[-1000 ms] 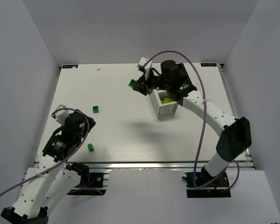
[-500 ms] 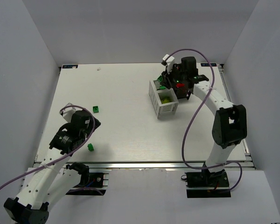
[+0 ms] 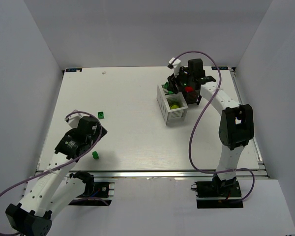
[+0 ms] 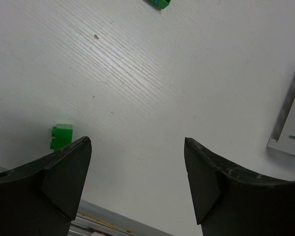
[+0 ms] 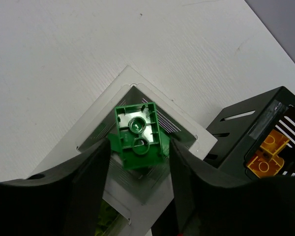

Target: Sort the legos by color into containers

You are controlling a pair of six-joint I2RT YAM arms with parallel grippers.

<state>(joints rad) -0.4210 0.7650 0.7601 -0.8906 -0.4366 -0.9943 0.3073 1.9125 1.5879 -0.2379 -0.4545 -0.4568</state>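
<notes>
Above the white bin (image 3: pixel 176 116), the right claw (image 5: pixel 139 146), pointed down, opening around a green brick (image 5: pixel 137 129); left claw (image 4: pixel 137 147) agape.

Table (image 4: pixel 152 98): matt white, with a fine wood-like grain. Brick (image 5: pixel 137 135): green plastic, smooth and glossy. White bin (image 5: pixel 182 120): smooth plastic with a slight sheen. Black bin (image 5: pixel 236 132): glossy plastic. My left fingers (image 4: pixel 64 172): matt black, scuffed at the edges.

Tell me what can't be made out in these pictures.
Black bin: top view, right arm covers most; right wrist view crops it.
Loose green brick: left wrist view, top edge cuts it off.
Right gripper: whether it grips the dark green brick; contact unclear.
</notes>
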